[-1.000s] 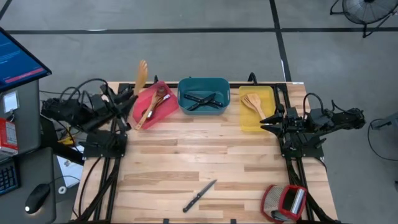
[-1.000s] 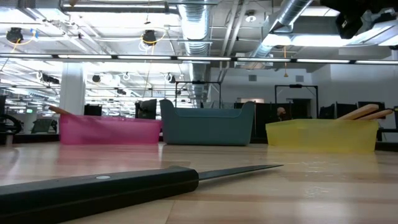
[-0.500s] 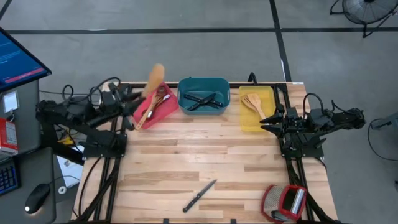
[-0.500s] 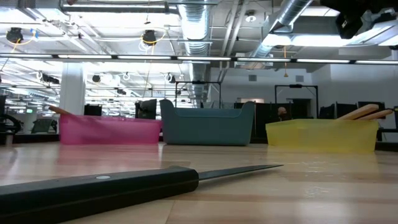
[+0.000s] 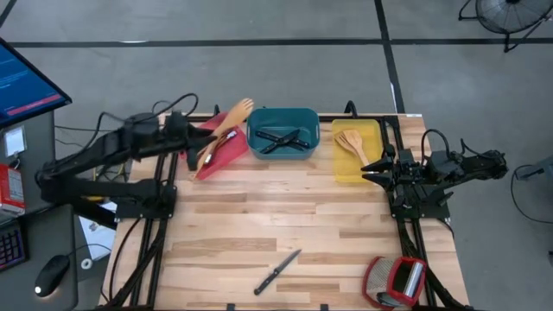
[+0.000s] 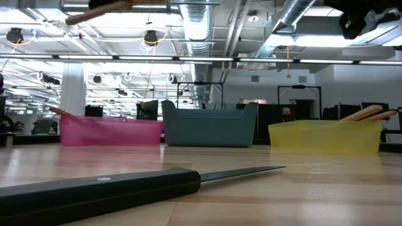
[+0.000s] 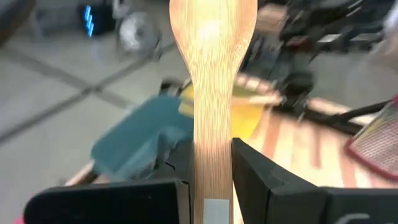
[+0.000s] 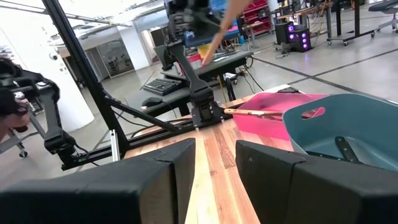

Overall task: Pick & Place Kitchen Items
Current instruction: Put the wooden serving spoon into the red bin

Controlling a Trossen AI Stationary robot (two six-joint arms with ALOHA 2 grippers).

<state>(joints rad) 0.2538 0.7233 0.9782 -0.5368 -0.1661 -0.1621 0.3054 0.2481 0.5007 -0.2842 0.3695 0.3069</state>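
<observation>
The tabletop [image 5: 285,216] is pale wooden planking with most of its near and middle area bare; nothing readable is printed on it or on the items. A blue screen [image 5: 22,82] off the left side carries writing too small to read.

The left arm reaches toward the far edge, its left tool [image 5: 200,138] above the red tray [image 5: 207,162]. That tray is tilted, one corner about at the tabletop's far edge. The tool is clenched on a wooden fork [image 7: 211,74]: in the left wrist view both dark fingers [image 7: 255,171] press the handle from either side, the head pointing forward and partly cut off. From above, the fork [image 5: 232,117] angles out ahead of the tool toward the teal tray [image 5: 283,117] just beyond. A pale sticker on the handle is blank as far as can be told.

The right arm waits at the right edge, its right tool [image 5: 373,168] beside the yellow tray [image 5: 373,130]; its fingers [image 8: 155,180] stand parted with nothing between them.

The yellow tray holds wooden spatulas [image 5: 350,142], the teal tray black-handled knives [image 5: 281,138], the red one more wooden utensils [image 5: 207,155], overlapping and hard to separate. A bulky red-and-silver object [image 5: 396,281] sits at the near-right corner, partly cut off.

A lone knife [image 5: 276,272] lies well away from both tools, near the front edge, with open room all around it.
</observation>
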